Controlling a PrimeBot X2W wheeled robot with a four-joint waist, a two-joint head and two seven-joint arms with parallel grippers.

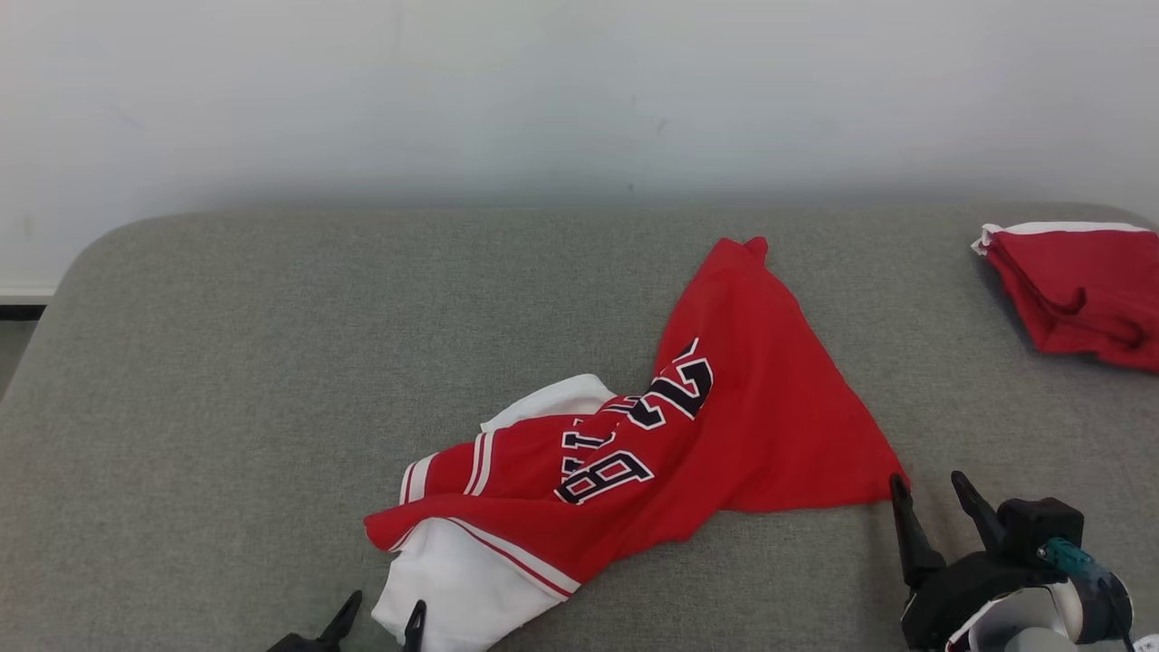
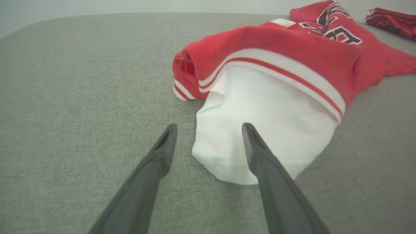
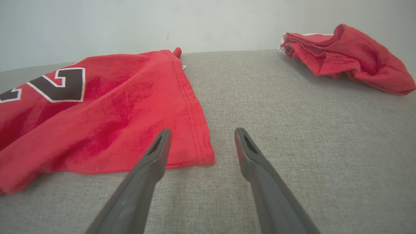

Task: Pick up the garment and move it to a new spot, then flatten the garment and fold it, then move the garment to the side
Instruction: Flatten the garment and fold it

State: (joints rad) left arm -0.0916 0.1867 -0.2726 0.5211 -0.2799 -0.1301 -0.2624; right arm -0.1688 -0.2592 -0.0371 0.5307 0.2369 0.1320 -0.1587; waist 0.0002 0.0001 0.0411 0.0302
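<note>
A red garment (image 1: 724, 407) with dark numbers and white trim lies crumpled on the grey surface, a white sleeve (image 2: 266, 130) sticking out at its near left end. My left gripper (image 1: 380, 618) is open at the bottom edge, its fingertips straddling the edge of that white sleeve (image 1: 453, 589). In the left wrist view the left gripper (image 2: 209, 133) holds nothing. My right gripper (image 1: 933, 493) is open at the lower right, one fingertip by the garment's near right corner (image 3: 201, 152). The right gripper (image 3: 201, 138) in its wrist view hovers over that corner, empty.
A second red garment (image 1: 1077, 290), bunched up with a white edge, lies at the far right of the grey padded surface (image 1: 272, 362); it also appears as a red pile (image 3: 344, 55) in the right wrist view. A pale wall stands behind.
</note>
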